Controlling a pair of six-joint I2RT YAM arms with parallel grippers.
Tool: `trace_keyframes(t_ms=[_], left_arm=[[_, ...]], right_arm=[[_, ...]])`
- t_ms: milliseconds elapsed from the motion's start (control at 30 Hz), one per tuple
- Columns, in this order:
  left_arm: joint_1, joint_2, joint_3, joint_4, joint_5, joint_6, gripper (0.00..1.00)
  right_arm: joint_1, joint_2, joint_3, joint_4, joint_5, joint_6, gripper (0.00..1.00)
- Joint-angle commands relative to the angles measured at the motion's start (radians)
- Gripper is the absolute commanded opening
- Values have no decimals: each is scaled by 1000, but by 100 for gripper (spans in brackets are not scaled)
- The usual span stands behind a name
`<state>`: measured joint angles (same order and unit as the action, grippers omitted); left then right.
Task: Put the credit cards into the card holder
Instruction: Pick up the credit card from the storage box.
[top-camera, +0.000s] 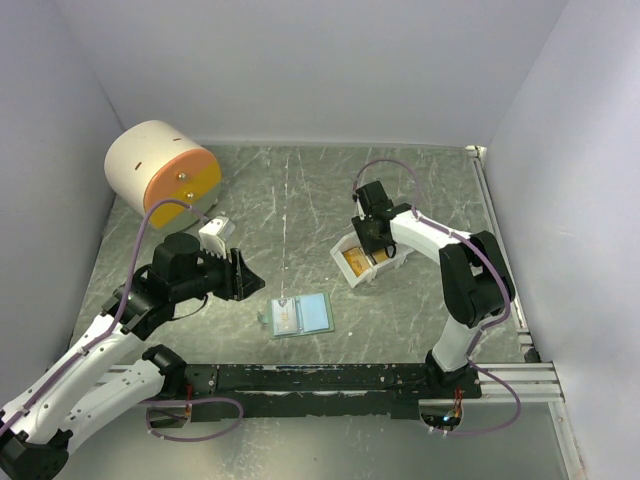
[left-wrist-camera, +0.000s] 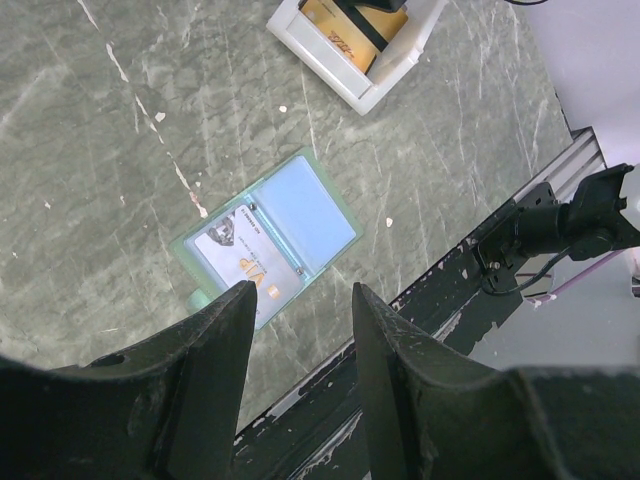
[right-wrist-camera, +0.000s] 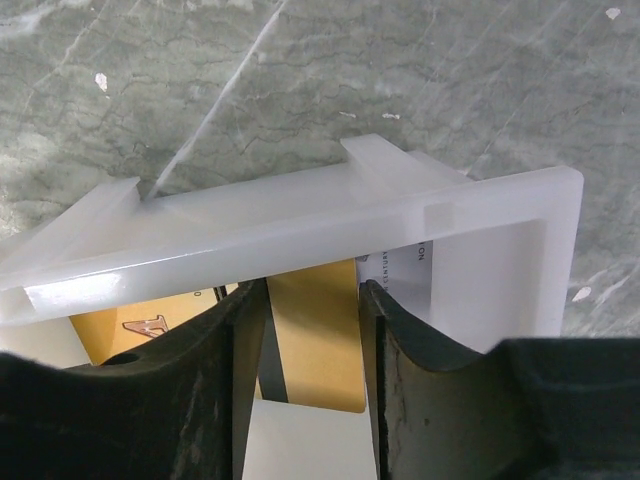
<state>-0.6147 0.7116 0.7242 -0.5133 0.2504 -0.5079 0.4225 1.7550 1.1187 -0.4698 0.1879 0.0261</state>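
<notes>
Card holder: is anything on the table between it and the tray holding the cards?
Nothing visible. Only table lies between the tray and the open card holder; the left gripper hangs on the holder's far side, off that path.

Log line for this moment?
card holder open, one card inside | left gripper open, clear of it | right gripper astride gold card in white tray, grip unclear

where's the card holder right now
In the top view the card holder lies open at centre front, just right of the left claw, down-left of the white tray and just beyond the black rail.
</notes>
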Motion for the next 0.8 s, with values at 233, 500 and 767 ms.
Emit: trace_keyframes(t_ms=[233, 500, 767], left_arm=[[-7, -5, 0, 24, 20, 14, 55], [-7, 4, 0, 24, 25, 14, 55], [-8, 3, -1, 27, 27, 14, 55]], right_arm=[[-4, -14, 29, -61, 32, 6, 23], [-4, -34, 25, -60, -22, 9, 0], [-2, -66, 41, -95, -50, -12, 0]])
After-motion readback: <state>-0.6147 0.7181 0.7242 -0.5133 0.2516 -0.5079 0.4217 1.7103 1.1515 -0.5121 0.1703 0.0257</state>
